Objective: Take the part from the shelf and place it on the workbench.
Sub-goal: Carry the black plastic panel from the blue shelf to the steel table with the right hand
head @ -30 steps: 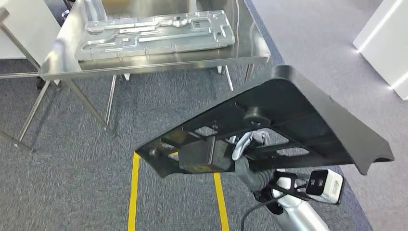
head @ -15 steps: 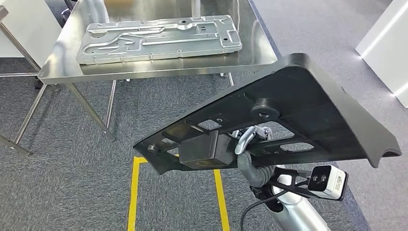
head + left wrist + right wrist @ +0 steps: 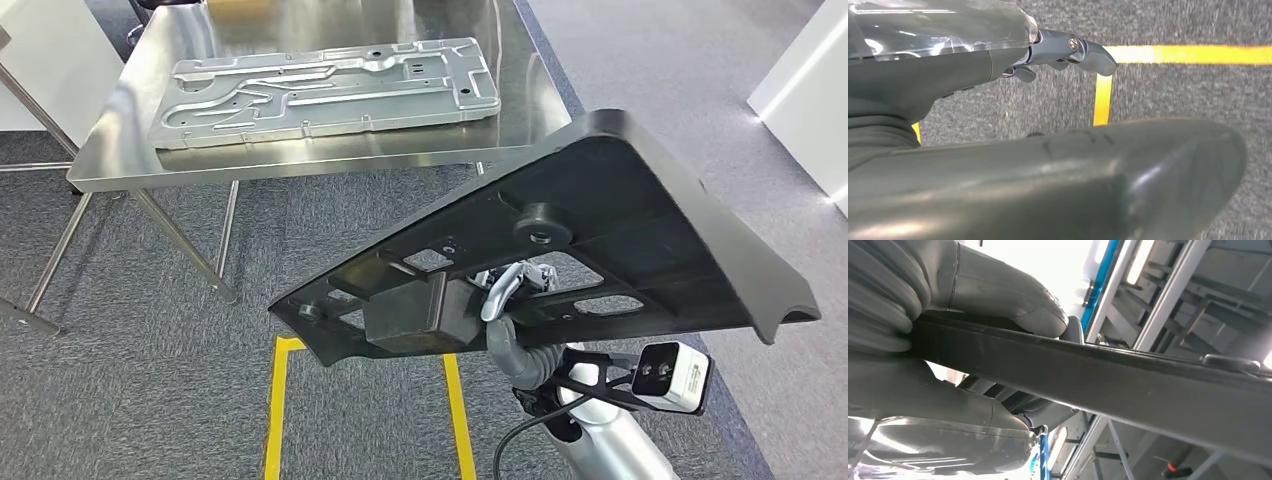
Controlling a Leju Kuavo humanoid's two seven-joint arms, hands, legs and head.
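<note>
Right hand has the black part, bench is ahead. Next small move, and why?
Probably carry the black part forward over the steel workbench before lowering. The right hand grips it over carpet, short of the bench edge, and the silver plate fills part of the top, so aim for the bare near strip.

The black part (image 3: 600,230) hides most of the right hand (image 3: 510,300) in the head view; a few pale fingers (image 3: 497,293) poke through an opening. The part also covers the workbench's (image 3: 300,165) corner at 3 o'clock, and the picture's top edge cuts the bench off at 12 o'clock. In the left wrist view the left hand's fingers are sharp, their tips showing against the carpet.
</note>
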